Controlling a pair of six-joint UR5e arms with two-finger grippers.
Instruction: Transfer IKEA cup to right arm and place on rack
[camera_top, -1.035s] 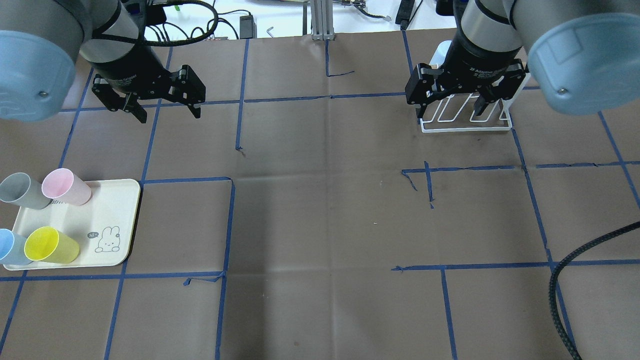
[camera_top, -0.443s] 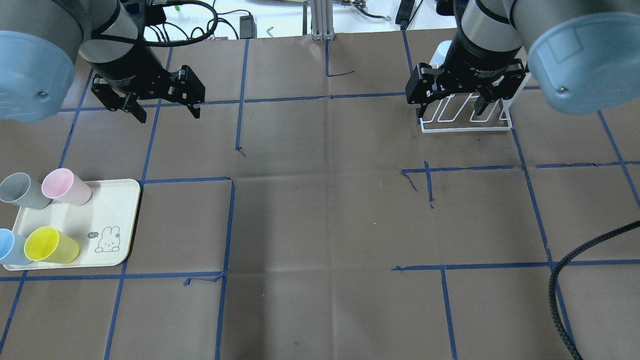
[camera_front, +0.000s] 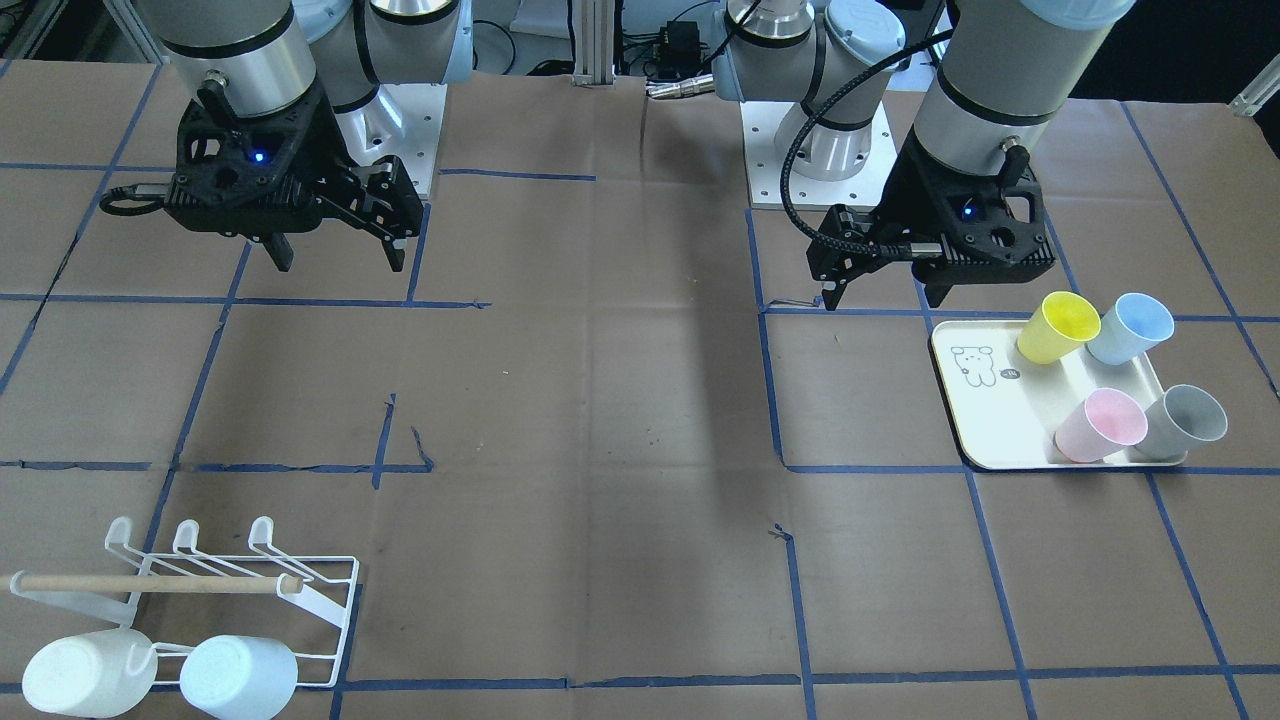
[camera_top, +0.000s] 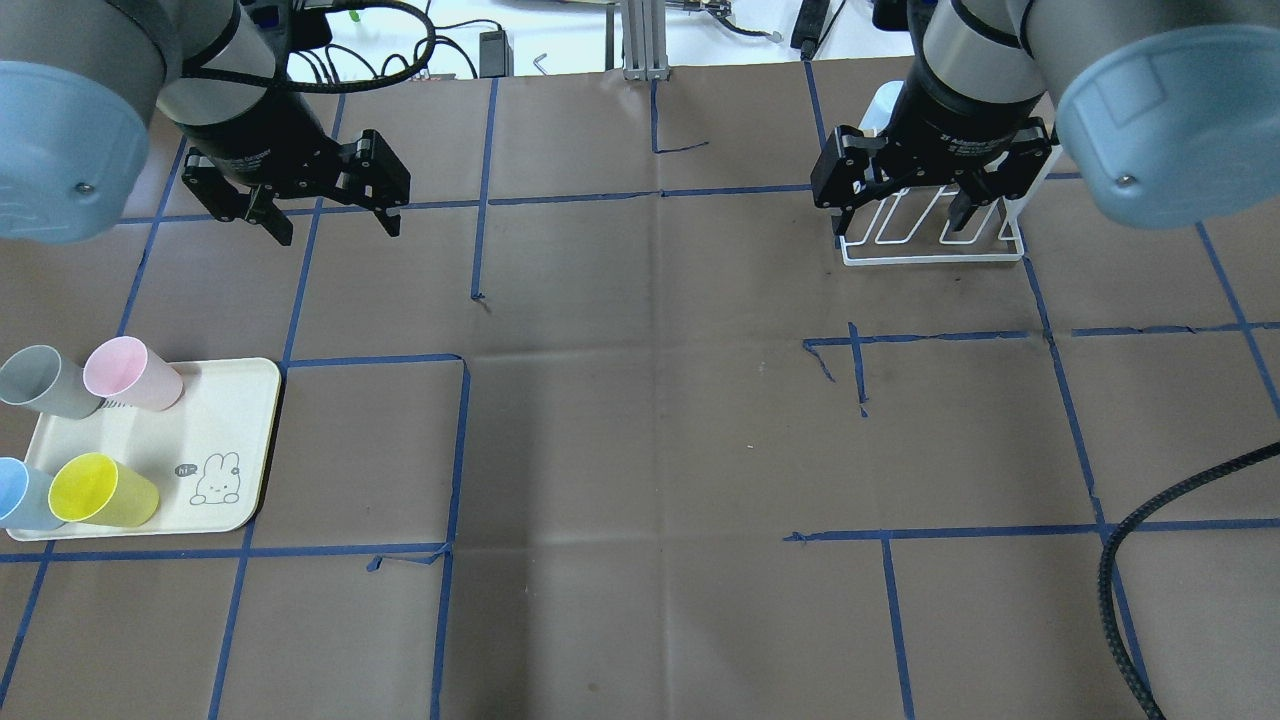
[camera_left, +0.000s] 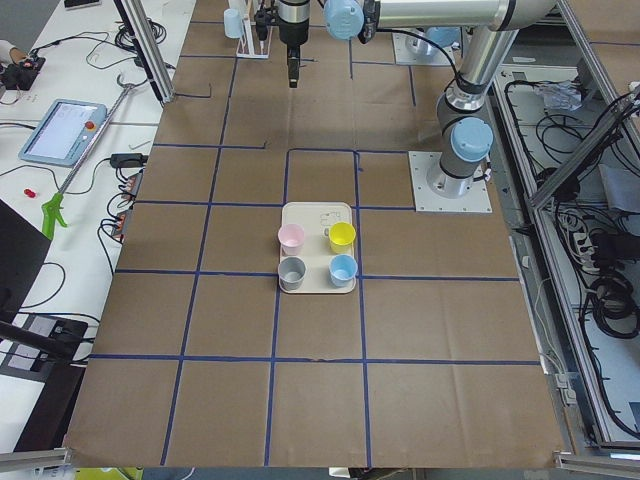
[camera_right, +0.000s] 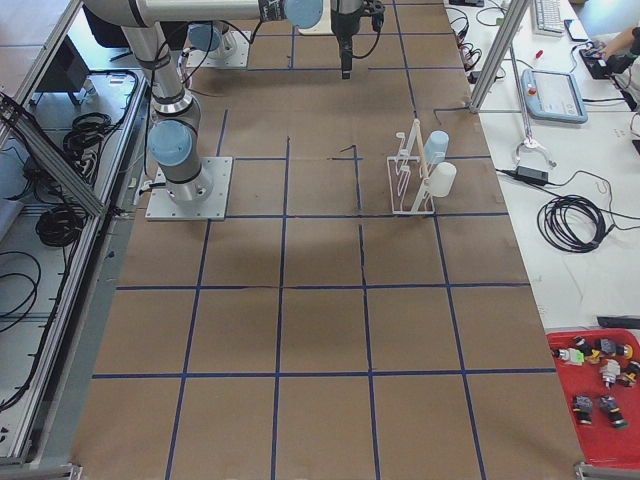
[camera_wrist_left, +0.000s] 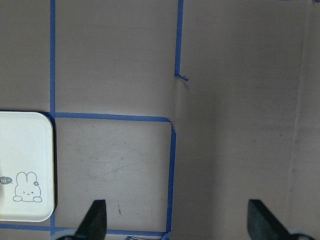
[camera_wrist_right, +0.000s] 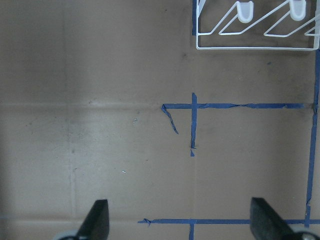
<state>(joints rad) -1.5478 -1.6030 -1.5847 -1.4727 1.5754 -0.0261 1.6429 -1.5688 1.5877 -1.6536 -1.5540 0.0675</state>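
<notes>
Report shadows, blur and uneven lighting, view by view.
Overhead exterior: the blue joint caps close to the lens look soft. Exterior front-facing: a dark shadow band runs down the middle of the table. Right wrist-mounted: left side dims; the fingertips at the bottom edge are blurred.

Blue-taped brown paper (camera_top: 640, 450) covered the tabletop (camera_top: 700, 620) beneath the left end effector (camera_top: 338, 232); cables (camera_top: 432, 42) lay on a white bench (camera_top: 570, 45) beyond.

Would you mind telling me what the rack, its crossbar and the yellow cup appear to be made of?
The rack looks like thin metal wire coated white, given its slim bent loops. Its crossbar seems bare light wood, matte tan. The yellow cup is probably plastic: even colour, thin rim.
</notes>
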